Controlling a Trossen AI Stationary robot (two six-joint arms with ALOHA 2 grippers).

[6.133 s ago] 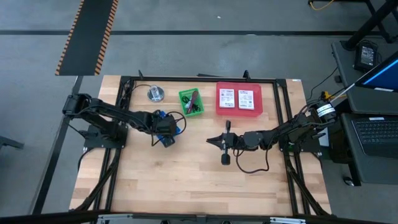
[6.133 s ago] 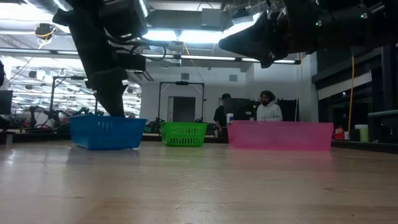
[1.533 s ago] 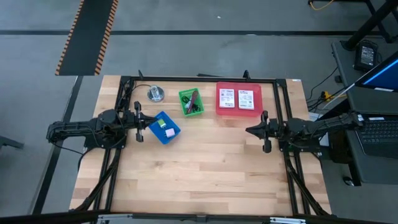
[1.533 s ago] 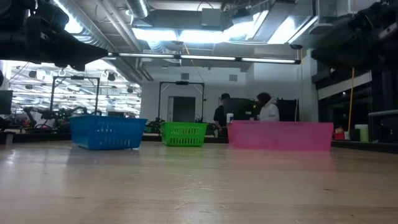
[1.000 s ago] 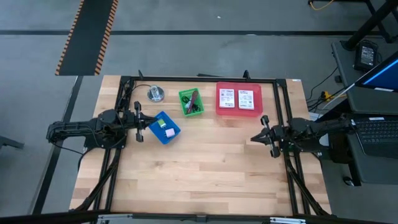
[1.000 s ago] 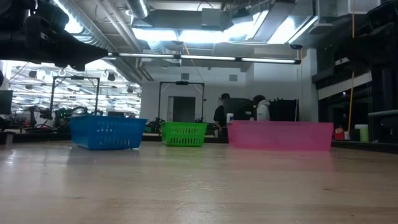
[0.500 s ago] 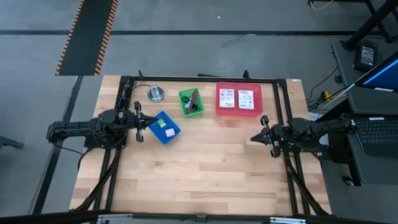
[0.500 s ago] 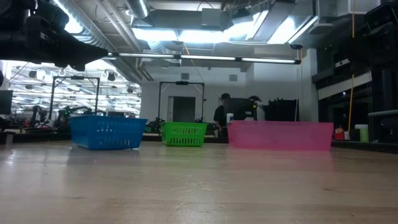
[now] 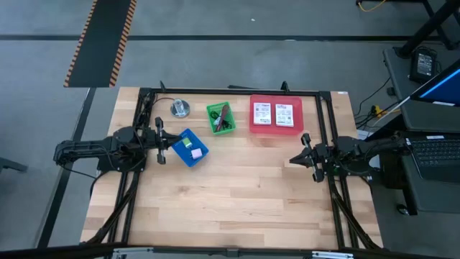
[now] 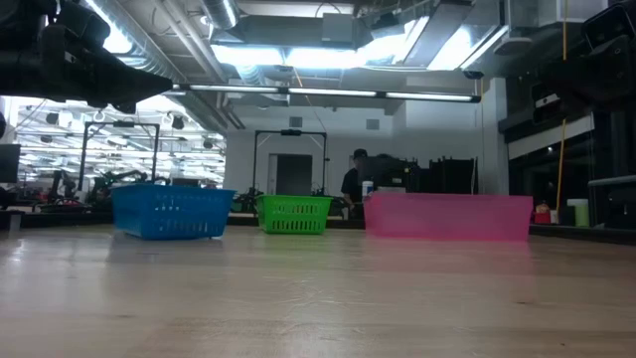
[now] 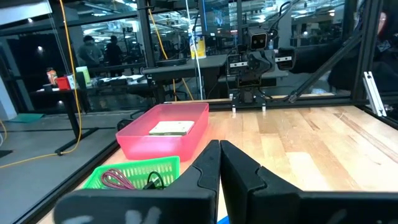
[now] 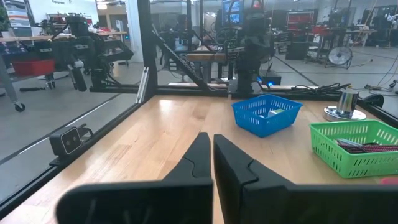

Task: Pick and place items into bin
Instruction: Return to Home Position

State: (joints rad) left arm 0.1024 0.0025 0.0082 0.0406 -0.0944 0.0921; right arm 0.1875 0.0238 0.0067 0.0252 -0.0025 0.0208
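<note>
Both arms parked at the sides of the light wooden desk (image 9: 230, 201), sorting looks finished

Left claw (image 9: 159, 137), fingers together, sits beside the blue mesh basket (image 9: 177, 153) holding a tiny pink cube (image 9: 196, 152); cords (image 9: 223, 117) lie in the green mesh basket (image 9: 213, 121), two white packets (image 9: 277, 114) in the pink plastic bin (image 9: 253, 119); right claw (image 9: 296, 159), also closed and empty, rests near the right edge, so homing well likely means settling clear of every basket

No legible text, brand name or number in any view. Green print on two white flat packets (image 9: 263, 113) inside the pink rectangular plastic bin (image 9: 276, 129): too small to read. Orange-and-black striped strip (image 9: 102, 39) on the grey floor (image 9: 215, 43): warning pattern only, without wording.
</note>
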